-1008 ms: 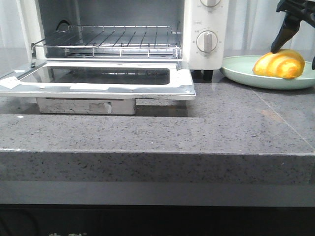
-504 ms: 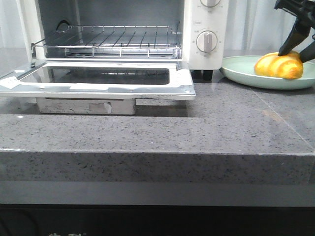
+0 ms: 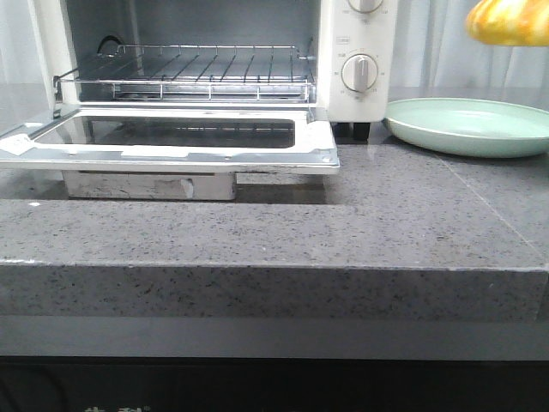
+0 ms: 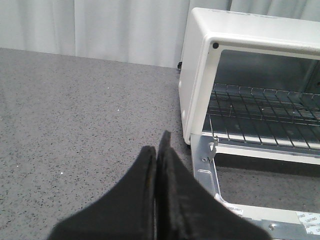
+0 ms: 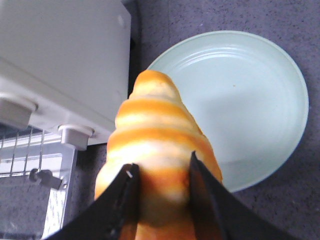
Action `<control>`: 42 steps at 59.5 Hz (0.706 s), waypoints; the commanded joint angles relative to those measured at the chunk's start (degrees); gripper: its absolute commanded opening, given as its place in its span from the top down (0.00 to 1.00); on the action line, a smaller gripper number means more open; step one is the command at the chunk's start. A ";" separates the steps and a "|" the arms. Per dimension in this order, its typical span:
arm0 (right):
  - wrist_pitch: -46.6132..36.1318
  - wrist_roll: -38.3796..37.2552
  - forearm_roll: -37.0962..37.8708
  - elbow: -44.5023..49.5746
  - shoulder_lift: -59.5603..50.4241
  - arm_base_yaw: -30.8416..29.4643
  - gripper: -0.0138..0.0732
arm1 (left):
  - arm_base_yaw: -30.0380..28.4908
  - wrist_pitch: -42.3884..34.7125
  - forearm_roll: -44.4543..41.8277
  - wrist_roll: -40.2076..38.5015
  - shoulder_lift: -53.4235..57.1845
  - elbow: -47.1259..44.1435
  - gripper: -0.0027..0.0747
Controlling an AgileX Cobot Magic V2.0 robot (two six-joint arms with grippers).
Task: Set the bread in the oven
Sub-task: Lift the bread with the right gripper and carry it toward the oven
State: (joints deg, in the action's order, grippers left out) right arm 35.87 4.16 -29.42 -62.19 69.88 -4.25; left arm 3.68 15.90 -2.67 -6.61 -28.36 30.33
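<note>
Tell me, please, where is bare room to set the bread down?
The wire rack inside the oven is bare, and its door lies open flat. The green plate is bare under the bread, which the right gripper holds. Grey counter before the plate is free.

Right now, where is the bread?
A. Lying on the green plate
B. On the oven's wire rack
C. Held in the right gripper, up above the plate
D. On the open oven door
C. The right wrist view shows the right gripper shut on the bread with the plate bare below it; in the front view the bread hangs high over the plate, and the oven rack holds nothing.
</note>
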 commanded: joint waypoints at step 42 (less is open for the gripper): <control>-25.05 6.87 -11.92 -2.03 7.07 34.84 0.62 | -0.10 -4.20 0.01 -0.55 -0.18 1.58 0.99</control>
State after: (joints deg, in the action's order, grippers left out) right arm 18.97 10.23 -38.53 -59.61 74.49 30.12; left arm 3.68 15.90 -2.67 -6.61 -28.36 30.33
